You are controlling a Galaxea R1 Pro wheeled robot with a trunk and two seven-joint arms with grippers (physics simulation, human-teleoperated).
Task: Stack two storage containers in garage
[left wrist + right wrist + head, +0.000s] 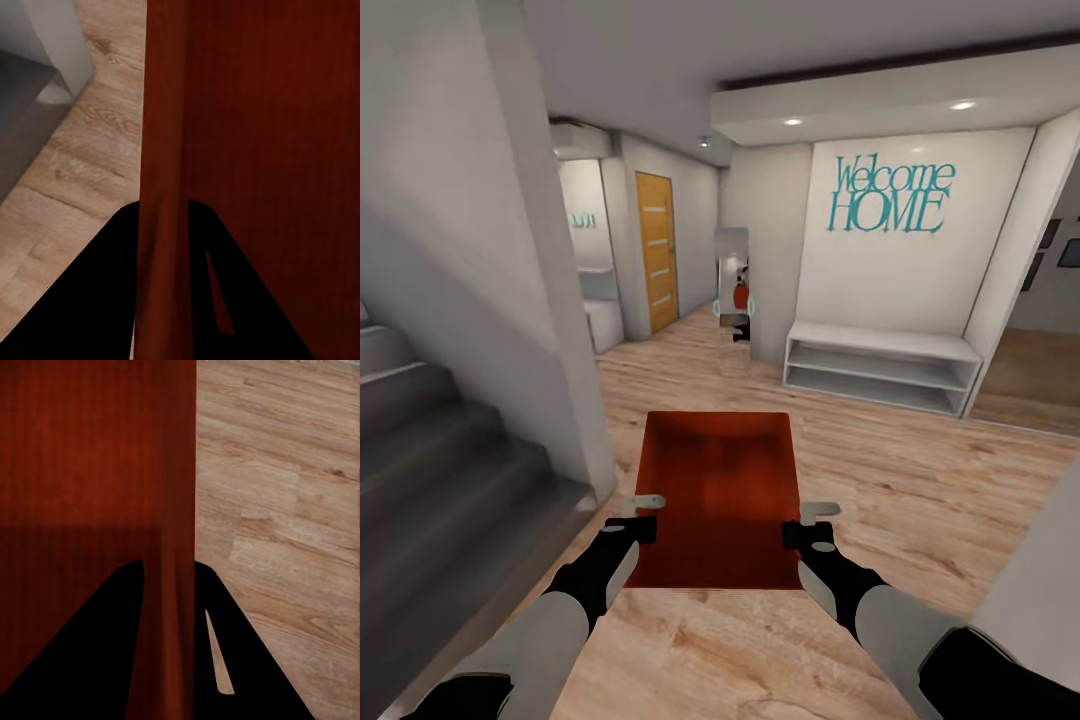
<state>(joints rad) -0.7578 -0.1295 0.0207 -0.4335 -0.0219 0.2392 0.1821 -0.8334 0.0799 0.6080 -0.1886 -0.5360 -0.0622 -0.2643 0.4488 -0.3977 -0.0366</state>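
Currently: storage container (720, 495), carried over wood-plank flooring (920, 500) in a hallway.
Left gripper (628, 528) and right gripper (805, 533) each pinch a side wall (keep level; steer off the stairs (440, 450)).

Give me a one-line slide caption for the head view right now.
Both grippers, left and right, clamp the side walls of an orange-red storage container above wood-plank flooring, facing the Welcome HOME wall.
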